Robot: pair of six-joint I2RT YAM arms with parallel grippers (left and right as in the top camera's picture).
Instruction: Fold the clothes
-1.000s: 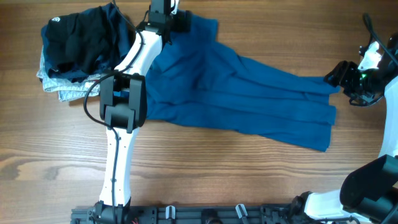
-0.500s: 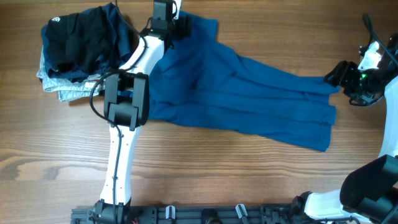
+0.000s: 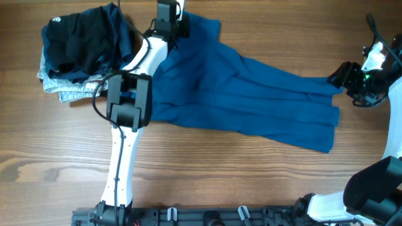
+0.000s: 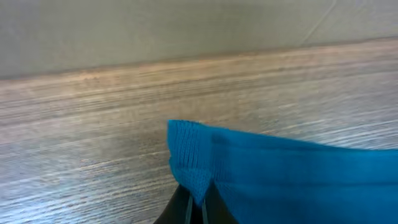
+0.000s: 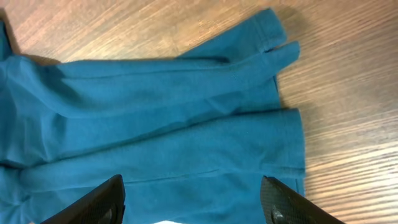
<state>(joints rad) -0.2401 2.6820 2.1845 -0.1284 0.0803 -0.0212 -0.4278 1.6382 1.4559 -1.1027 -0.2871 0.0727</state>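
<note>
Because the clothes [image 3: 251,94] look soft, light and floppy, corners suit best: the left gripper [image 4: 191,208] is clamped tight on a hem corner at its tips, while the right gripper [image 5: 193,205] hangs part open, empty, above the cloth's other end.

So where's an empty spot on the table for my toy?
The table is bare between the blue garment and the near rail, and beyond its right half at the far edge. The far-left corner is crowded: black garment, denim piece, left arm.
</note>
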